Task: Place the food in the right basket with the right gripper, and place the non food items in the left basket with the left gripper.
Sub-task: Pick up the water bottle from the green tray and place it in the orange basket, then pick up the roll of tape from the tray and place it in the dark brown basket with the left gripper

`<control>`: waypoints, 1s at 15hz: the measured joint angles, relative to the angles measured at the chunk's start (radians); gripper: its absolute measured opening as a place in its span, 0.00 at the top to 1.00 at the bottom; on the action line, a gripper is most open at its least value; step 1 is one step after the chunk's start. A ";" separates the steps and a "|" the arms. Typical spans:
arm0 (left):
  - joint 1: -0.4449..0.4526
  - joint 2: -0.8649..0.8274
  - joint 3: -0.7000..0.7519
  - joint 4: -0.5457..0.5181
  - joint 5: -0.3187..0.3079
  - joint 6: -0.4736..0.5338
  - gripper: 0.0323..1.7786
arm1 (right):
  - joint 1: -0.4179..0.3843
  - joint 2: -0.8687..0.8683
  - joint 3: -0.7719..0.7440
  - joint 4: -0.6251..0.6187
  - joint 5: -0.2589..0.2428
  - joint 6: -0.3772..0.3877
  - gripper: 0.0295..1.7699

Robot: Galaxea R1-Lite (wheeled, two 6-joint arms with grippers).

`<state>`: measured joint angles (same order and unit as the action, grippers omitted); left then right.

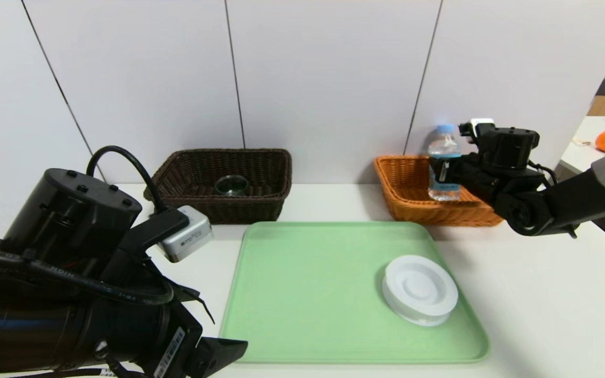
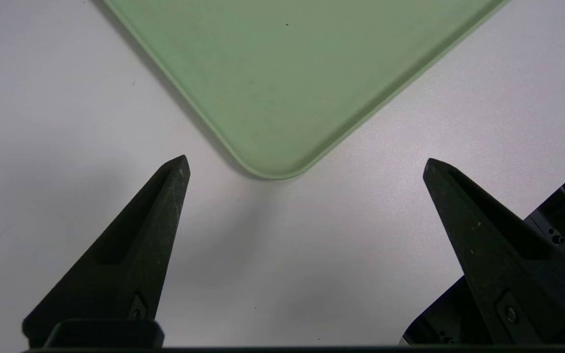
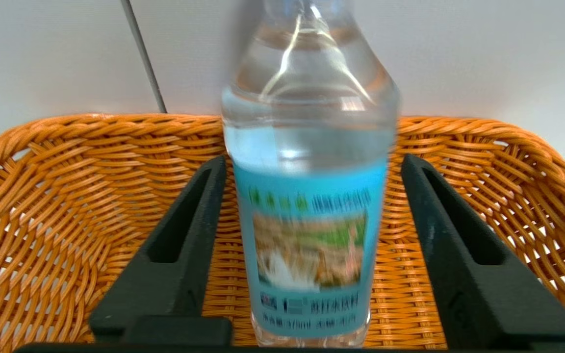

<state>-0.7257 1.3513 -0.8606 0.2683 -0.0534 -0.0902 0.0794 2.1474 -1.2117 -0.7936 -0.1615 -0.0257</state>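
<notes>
The right gripper point(image 3: 312, 196) holds its jaws parted, clear of the water bottle point(image 3: 312, 235) standing upright in the orange basket point(image 1: 413, 202). The left gripper point(image 2: 307, 166), jaws wide, hovers over the surface point(image 2: 336, 255) beside the green tray point(image 2: 282, 88), where the white lid point(image 1: 419, 289) lies.

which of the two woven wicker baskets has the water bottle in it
The orange-tan woven wicker basket on the right: the clear plastic water bottle stands upright in it. The dark brown wicker basket holds only a glass cup.
</notes>
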 joint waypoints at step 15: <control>0.000 -0.054 -0.004 0.002 0.003 0.003 0.05 | -0.014 -0.293 0.043 0.189 -0.001 0.002 0.07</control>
<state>-0.7257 1.2970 -0.8649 0.2702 -0.0500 -0.0870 0.0649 1.8545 -1.1689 -0.6047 -0.1621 -0.0240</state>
